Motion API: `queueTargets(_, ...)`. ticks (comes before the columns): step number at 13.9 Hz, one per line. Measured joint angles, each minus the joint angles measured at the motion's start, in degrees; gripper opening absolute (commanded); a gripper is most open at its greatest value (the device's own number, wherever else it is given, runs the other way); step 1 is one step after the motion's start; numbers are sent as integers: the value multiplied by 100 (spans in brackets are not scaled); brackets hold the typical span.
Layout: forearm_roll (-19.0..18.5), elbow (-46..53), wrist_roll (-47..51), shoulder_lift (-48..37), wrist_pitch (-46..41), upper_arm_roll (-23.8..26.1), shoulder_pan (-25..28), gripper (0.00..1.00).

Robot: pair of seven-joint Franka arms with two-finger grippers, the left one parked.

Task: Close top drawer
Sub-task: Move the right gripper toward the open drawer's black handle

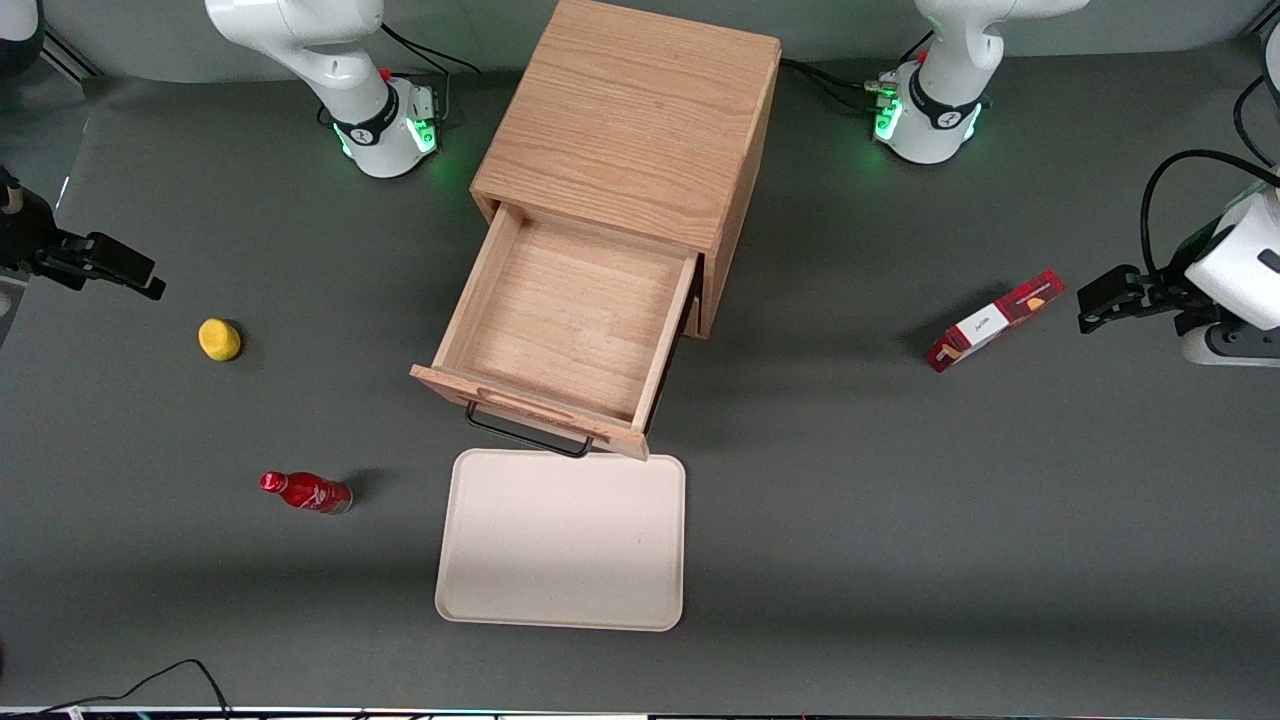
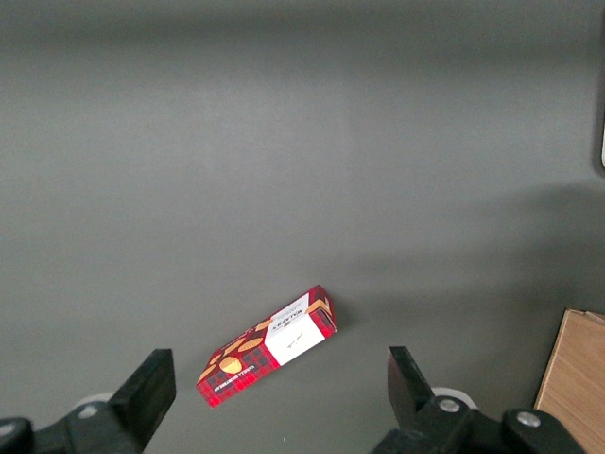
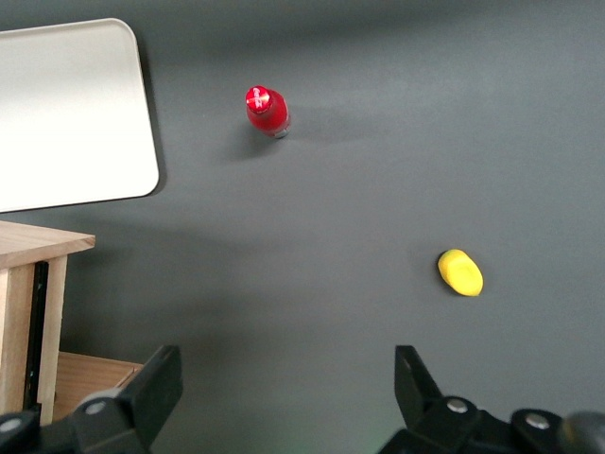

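The top drawer stands pulled far out of the light oak cabinet, its wooden box empty. Its thin black wire handle hangs under the front panel, just above the tray's edge. The lower drawer is hidden beneath it. My right gripper hovers at the working arm's end of the table, well away from the drawer, open and empty. In the right wrist view its fingers are spread wide over bare table, with a corner of the cabinet beside them.
A cream tray lies in front of the drawer. A yellow lemon-like object and a red bottle lie toward the working arm's end. A red snack box lies toward the parked arm's end.
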Motion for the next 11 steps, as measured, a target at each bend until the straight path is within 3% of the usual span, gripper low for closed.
queueTargets(6,-1,32,-2,73,142,-2,2,100)
queueTargets(11,-301,592,-275,690,239,104,131,100)
